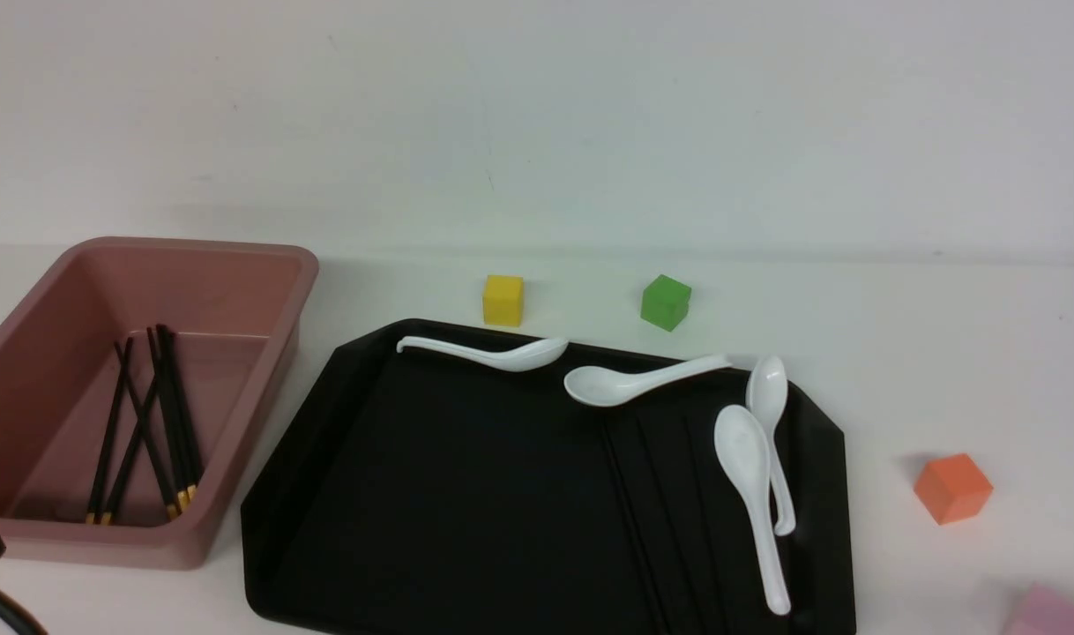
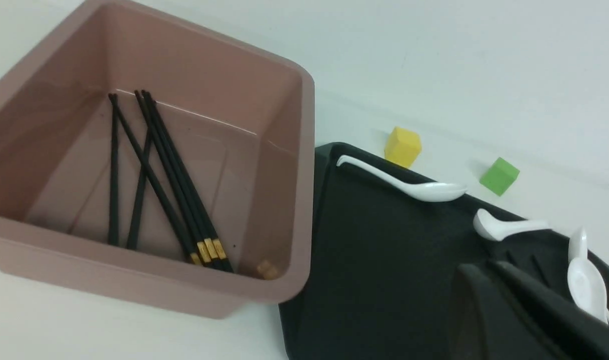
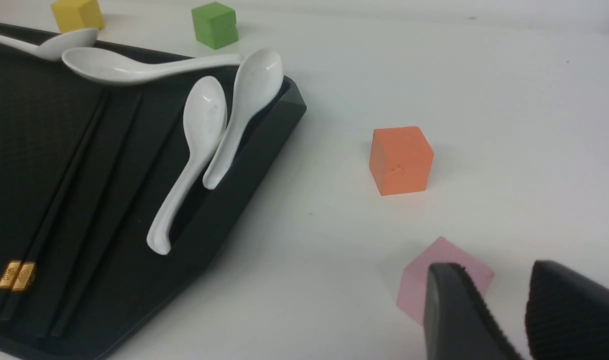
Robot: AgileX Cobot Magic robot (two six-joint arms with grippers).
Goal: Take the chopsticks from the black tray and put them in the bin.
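Several black chopsticks (image 1: 149, 423) with gold bands lie crossed on the floor of the pink bin (image 1: 264, 251) at the left. More chopsticks (image 3: 17, 275) lie side by side on the right half of the black tray (image 1: 466, 494), faint against it in the front view. My left gripper (image 2: 489, 265) hovers in front of the tray (image 2: 384, 260) near the bin (image 2: 304, 150), fingers pressed together with nothing between them. My right gripper (image 3: 494, 272) is open and empty over the table right of the tray (image 3: 29, 125), well up in front of a pink cube (image 3: 447, 260).
Several white soup spoons rest on the tray: one at the far rim (image 1: 493, 353), one beside it (image 1: 625, 384), two along the right rim (image 1: 753, 494). Yellow (image 1: 503, 300) and green (image 1: 665, 302) cubes stand behind the tray. An orange cube (image 1: 951, 487) stands to its right.
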